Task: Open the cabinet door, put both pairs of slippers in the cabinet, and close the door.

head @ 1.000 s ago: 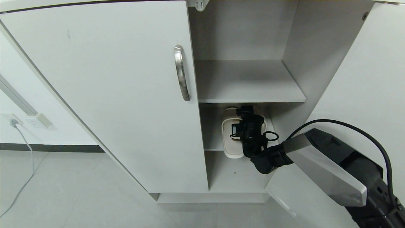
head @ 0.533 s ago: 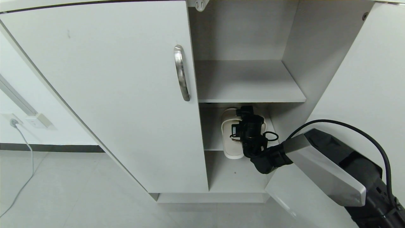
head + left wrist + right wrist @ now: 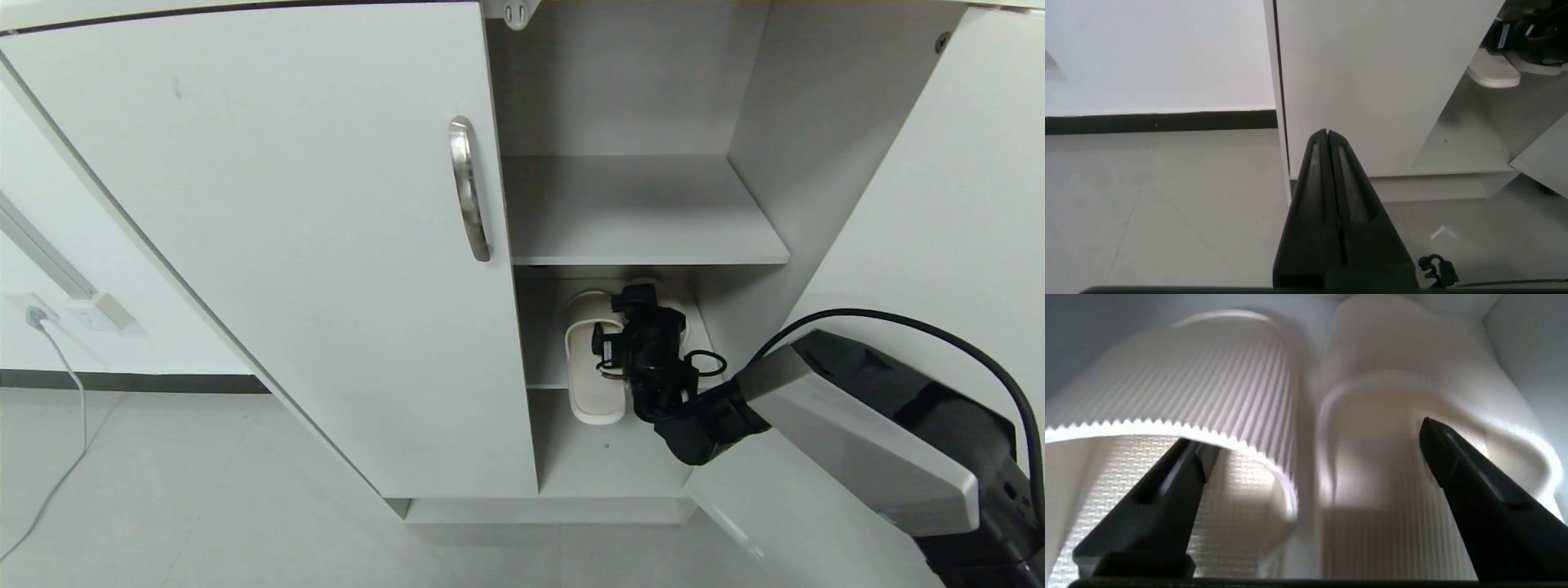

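Observation:
A white pair of slippers (image 3: 592,376) lies side by side on the cabinet's lower shelf (image 3: 545,377), heels sticking out over its front edge. My right gripper (image 3: 635,304) is inside that compartment just above them, open. In the right wrist view its fingers (image 3: 1167,498) spread wide over the ribbed strap of one slipper (image 3: 1208,392) and the footbed of the other (image 3: 1396,474). The left gripper (image 3: 1327,135) is shut on nothing, well above the floor in front of the cabinet's shut left door (image 3: 286,245). The right door (image 3: 939,245) stands open.
The upper shelf (image 3: 637,212) is bare. A metal handle (image 3: 468,188) runs down the shut door's edge. A wall socket with a cable (image 3: 37,314) sits at the far left above the tiled floor (image 3: 204,523).
The slippers have dropped lower and now lie flatter on the shelf. My right arm has drawn back slightly toward me.

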Available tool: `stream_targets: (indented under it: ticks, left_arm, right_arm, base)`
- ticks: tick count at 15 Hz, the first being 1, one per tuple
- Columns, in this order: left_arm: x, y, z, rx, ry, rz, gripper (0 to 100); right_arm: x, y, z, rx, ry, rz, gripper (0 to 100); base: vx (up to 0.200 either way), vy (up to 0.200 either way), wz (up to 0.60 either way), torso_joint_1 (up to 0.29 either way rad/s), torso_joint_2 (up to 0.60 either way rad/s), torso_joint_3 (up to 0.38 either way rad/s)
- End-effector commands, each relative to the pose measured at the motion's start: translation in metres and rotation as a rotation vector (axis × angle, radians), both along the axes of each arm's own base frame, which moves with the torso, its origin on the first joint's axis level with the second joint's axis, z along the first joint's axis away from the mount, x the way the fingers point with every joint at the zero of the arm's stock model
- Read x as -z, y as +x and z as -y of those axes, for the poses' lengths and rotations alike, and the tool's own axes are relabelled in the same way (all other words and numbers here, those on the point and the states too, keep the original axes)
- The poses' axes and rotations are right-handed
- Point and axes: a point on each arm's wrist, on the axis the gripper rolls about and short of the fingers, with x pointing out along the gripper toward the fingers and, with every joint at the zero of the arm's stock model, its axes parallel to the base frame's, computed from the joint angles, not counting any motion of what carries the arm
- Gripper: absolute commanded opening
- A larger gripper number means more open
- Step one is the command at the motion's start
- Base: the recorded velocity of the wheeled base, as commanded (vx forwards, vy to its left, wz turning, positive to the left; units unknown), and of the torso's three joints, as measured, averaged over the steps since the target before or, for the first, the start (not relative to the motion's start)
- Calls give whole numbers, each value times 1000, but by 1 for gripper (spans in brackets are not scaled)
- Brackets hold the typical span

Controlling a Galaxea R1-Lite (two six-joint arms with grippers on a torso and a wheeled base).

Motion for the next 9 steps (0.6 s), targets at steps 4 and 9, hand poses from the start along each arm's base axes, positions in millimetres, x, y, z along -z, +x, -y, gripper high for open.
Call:
stream_targets:
  ticks: [4,9]
  left_arm:
    - [0,0,0,0,0,0,0]
    - [0,0,0,0,1,0,0]
  right_arm:
    - [-28,-30,7,-15,26,47,100]
    - [-35,-87,14,-81,5,8,100]
  base:
    - [0,0,0,0,0,0]
    - [0,0,0,0,0,0]
